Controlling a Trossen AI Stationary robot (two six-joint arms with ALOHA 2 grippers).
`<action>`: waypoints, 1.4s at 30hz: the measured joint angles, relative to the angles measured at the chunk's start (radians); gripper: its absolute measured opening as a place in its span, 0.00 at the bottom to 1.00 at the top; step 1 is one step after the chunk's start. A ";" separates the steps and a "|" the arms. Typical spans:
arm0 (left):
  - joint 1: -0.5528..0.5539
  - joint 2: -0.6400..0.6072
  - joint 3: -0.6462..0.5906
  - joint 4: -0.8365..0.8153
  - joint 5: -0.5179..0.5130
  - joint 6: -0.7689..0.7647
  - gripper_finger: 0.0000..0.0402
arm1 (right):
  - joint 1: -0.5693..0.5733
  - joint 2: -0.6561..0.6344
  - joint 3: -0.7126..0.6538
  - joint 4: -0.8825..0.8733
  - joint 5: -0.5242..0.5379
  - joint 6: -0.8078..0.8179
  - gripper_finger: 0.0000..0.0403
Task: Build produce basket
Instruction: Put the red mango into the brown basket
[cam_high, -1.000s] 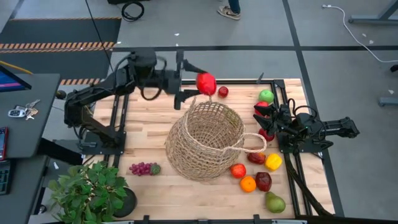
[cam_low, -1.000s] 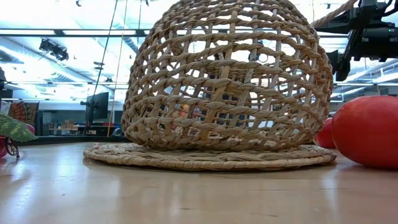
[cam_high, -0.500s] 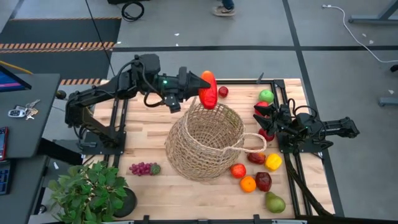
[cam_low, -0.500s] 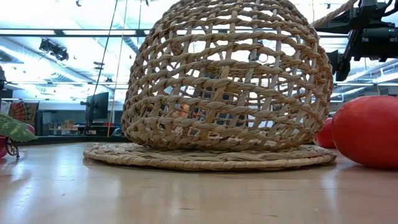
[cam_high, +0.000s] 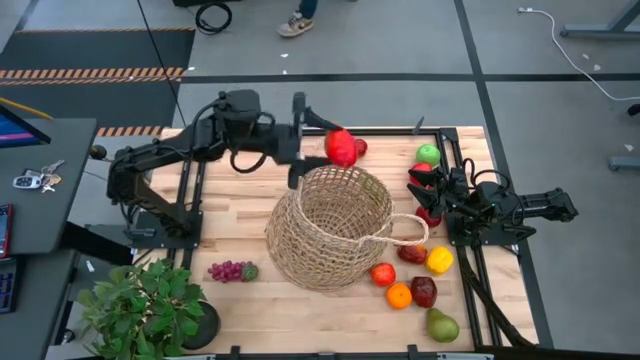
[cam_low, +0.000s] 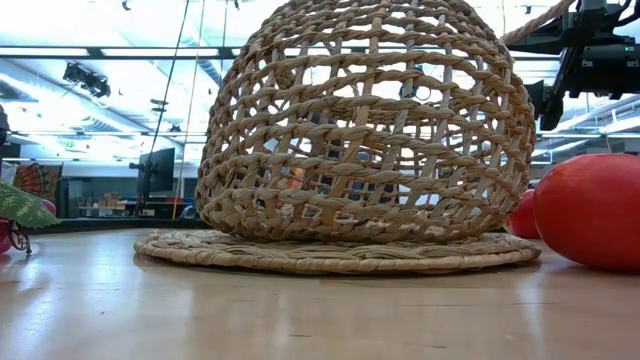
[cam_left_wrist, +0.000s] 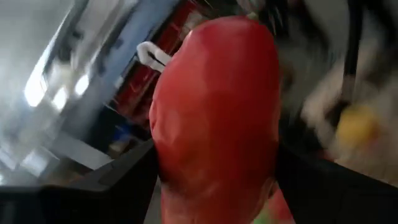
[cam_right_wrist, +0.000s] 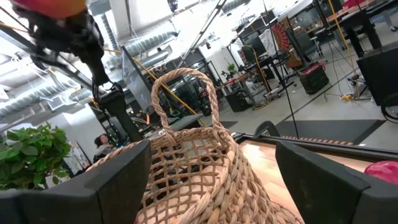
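At the near edge of the table (cam_high: 230, 300), at about 7 o'clock from the basket (cam_high: 330, 228): a potted plant (cam_high: 145, 310), and just beyond it a small bunch of purple grapes (cam_high: 230, 270). At 5 o'clock from the basket, a group of produce: a pear (cam_high: 442, 326), a dark red fruit (cam_high: 424, 292), an orange (cam_high: 398, 295), a red apple (cam_high: 382, 274) and a yellow pepper (cam_high: 439, 260). In the middle, the basket itself, upright on the wood, one looped handle toward 3 o'clock. At 3 o'clock, the right gripper (cam_high: 428, 196), raised above the red fruits there, fingers apart, nothing seen between them. Farther, at 1 o'clock, a green apple (cam_high: 428, 154). At 12 o'clock, above the far rim of the basket, the left gripper (cam_high: 335, 148), clamped wide on a red pepper (cam_high: 341, 147), held in the air. Behind it, a small dark red fruit (cam_high: 359, 147) on the table.
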 joint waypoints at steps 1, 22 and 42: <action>-0.006 0.006 0.000 0.021 0.000 -0.143 0.75 | 0.000 0.000 0.000 0.000 0.000 0.000 0.87; -0.018 0.159 -0.001 -0.074 -0.007 -0.881 0.75 | 0.000 0.000 0.000 0.000 0.000 0.000 0.87; -0.120 0.277 -0.002 -0.598 -0.211 -0.744 0.75 | 0.000 0.003 0.000 0.025 0.000 0.000 0.87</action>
